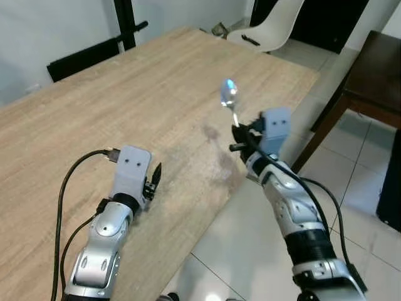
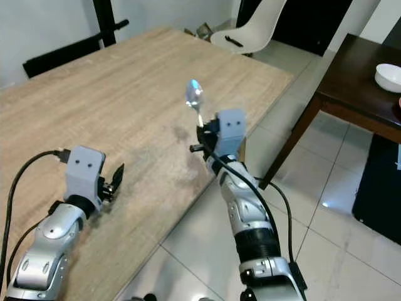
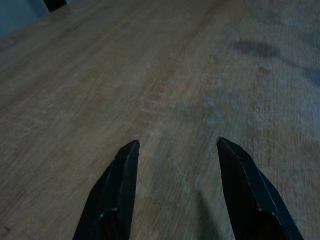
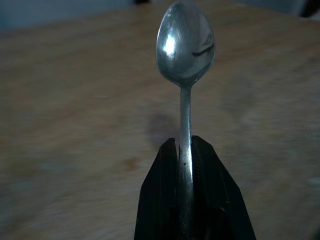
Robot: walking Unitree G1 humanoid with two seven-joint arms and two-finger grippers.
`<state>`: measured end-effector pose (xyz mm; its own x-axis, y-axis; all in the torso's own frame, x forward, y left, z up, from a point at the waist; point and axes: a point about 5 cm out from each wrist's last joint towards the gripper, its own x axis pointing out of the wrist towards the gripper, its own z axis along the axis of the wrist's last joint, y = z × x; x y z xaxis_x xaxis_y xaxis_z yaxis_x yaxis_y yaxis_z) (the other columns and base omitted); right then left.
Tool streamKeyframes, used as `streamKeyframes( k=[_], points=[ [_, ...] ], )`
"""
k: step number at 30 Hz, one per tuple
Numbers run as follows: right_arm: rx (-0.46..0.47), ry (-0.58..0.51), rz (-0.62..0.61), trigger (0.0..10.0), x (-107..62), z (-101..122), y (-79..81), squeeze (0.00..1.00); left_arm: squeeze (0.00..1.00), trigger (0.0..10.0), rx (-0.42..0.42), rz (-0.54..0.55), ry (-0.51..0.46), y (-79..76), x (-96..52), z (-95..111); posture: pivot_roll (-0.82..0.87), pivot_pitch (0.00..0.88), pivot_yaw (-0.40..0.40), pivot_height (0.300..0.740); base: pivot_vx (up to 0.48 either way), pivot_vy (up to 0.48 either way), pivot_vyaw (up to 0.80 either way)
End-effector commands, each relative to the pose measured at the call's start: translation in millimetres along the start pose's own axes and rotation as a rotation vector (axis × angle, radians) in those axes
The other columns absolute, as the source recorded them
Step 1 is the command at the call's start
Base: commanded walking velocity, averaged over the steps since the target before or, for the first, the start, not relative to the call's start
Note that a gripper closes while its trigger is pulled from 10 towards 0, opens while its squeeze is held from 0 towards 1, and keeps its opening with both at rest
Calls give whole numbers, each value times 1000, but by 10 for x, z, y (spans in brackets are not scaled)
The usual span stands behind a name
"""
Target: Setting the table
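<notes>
Room: we look down on a light wooden table (image 1: pixel 144 106) over a pale tiled floor (image 1: pixel 369 182), with a white chair (image 1: pixel 276 25) past the table's far corner and a dark side table (image 2: pixel 357 81) to our right bearing a white bowl (image 2: pixel 388 76).
Right fingers: we see them clenched tight on the handle of a metal spoon (image 4: pixel 185 47), one finger (image 4: pixel 162 200) pressed to each side of the stem.
Spoon: upright, bowl end up, held in the air over the table's near edge, not touching the wood.
Right gripper (image 1: pixel 240 133): raised at the table's edge, its silver arm reaching in from over the floor.
Left fingers (image 3: pixel 120 190): spread apart and grasping nothing, bare wood between them.
Left gripper (image 1: pixel 155 177): low over the table near its front edge, well apart from the spoon.
Cable (image 1: pixel 69 182): black, looping from the left wrist.
</notes>
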<state>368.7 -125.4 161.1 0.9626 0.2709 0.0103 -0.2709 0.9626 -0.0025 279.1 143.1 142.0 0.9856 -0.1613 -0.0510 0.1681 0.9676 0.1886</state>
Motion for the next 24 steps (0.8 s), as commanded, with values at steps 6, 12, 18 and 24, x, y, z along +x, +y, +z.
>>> streamKeyframes(
  k=[6, 12, 18, 24],
  points=[
    [-12, 46, 14, 10000, 196, -24, 7, 1000, 0, 10000, 11, -2, 15, 50, -67, 15, -1, 70, 16, 740, 0, 0, 0],
    [27, -24, 17, 10000, 213, 74, -1, 1000, 0, 10000, 7, -7, 21, 23, -79, 7, -3, 73, 16, 740, 0, 0, 0],
    [76, -115, 8, 10000, 149, 137, -81, 0, 0, 10000, -7, -11, -2, 12, -46, 57, -26, 69, 29, 740, 0, 0, 0],
    [112, -199, -14, 10000, 27, 190, -118, 0, 0, 10000, -15, -1, -104, 29, -28, 246, -30, 66, 29, 740, 0, 0, 0]
  ],
)
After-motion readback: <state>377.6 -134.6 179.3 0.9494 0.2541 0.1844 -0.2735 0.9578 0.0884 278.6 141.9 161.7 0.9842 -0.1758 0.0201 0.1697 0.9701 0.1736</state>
